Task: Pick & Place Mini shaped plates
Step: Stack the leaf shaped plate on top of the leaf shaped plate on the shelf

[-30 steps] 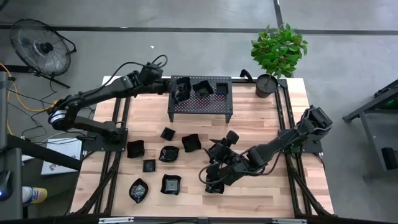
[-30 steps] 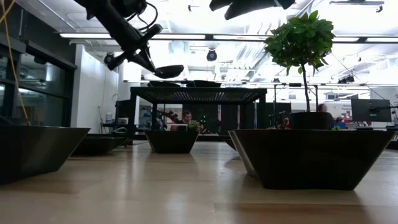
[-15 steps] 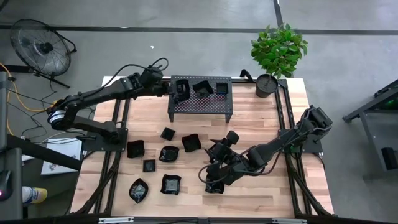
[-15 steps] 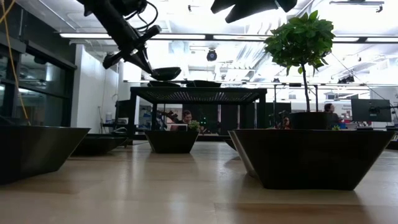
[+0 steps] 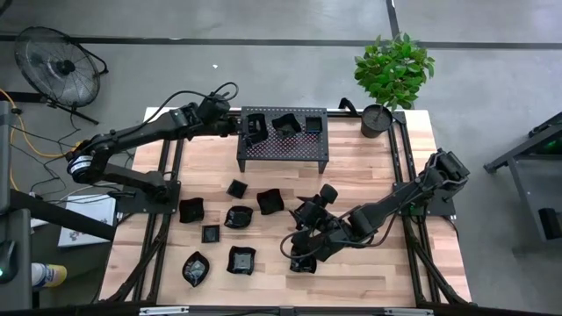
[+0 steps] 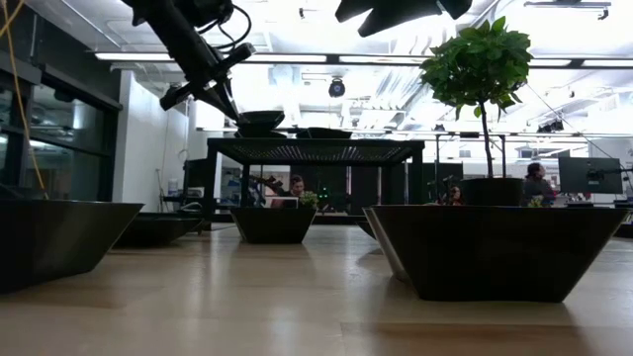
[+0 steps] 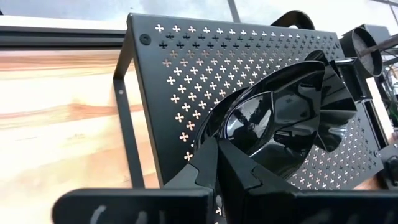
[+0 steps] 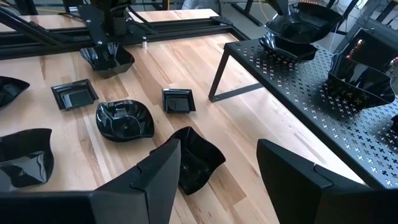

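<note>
Left gripper point(image 7: 217, 163) lowered plate point(image 7: 273, 127) onto rack point(image 7: 186, 68); no legible writing.

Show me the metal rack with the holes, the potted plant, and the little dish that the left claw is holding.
Perforated rack point(image 5: 283, 147): high view, on its bare top surface.
Potted plant point(image 5: 394, 67): high view, on its leaves.
Dish held by the left gripper point(image 7: 214, 180): dish point(image 7: 261, 127), left wrist view, on its glossy inside.
</note>
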